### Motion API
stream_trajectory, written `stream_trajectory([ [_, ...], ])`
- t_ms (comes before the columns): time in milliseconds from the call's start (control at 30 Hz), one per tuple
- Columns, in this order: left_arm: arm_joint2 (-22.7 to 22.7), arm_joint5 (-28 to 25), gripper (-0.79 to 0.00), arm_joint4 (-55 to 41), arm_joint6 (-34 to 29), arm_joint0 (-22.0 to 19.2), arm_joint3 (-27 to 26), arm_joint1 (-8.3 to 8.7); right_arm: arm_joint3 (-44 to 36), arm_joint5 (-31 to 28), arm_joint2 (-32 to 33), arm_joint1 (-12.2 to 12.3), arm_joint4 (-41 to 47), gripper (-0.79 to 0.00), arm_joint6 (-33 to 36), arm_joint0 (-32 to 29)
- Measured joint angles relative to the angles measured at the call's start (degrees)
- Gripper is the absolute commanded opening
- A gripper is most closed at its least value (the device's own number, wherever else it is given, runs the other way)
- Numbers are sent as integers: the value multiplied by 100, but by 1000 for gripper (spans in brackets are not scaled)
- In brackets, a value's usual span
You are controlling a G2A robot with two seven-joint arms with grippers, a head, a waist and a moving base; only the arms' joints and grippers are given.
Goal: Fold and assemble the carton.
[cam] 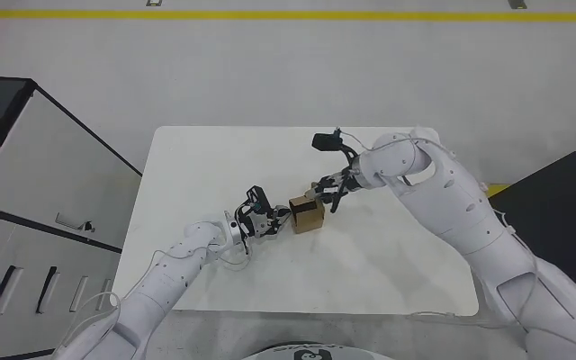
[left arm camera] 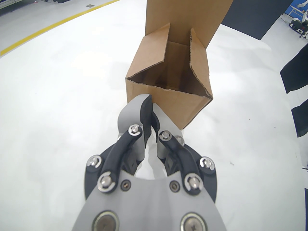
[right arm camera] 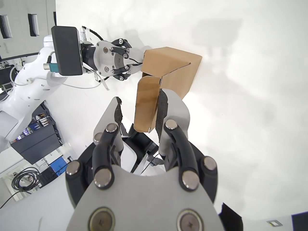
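Looking down from above, you see a white table (cam: 378,270) with rounded corners. A small brown cardboard carton (cam: 307,214) stands near its middle, well apart from every edge.

Your left gripper (cam: 270,219) sits low on the table, on the side of the carton facing the table's left edge. In the left wrist view its fingers are pressed together on nothing (left arm camera: 149,102), with the tips right at the base of the carton's nearest wall (left arm camera: 173,106); you cannot tell whether they touch it. The carton's top is open. Two short side flaps (left arm camera: 156,46) lean inward over the dark inside, and one long flap (left arm camera: 185,5) stands upright on the far wall.

Your right gripper (cam: 322,193) hangs over the carton on the side toward the table's far right corner. In the right wrist view its fingers are spread (right arm camera: 140,97), with the long flap (right arm camera: 146,102) rising between them. The flap lies against one finger's ribbed pad (right arm camera: 162,106) and stands apart from the other, so it is not pinched. Beyond it, the left gripper (right arm camera: 140,60) meets a corner of the carton (right arm camera: 173,70).

A grey cabinet (cam: 36,162) stands off the table's left edge.
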Motion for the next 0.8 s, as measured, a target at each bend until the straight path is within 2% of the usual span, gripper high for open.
stream_trajectory([
  [100,0,0,-785,0,0,0,0,0,-35,29,187,26,279,-203,-228,-193],
  [233,0,0,-785,0,0,0,0,0,-121,132,429,66,532,0,-558,-447],
  [400,0,0,-785,0,0,0,0,0,-398,423,688,127,637,0,-778,-688],
  [800,0,0,-785,0,0,0,0,0,-401,426,692,128,638,0,-775,-689],
])
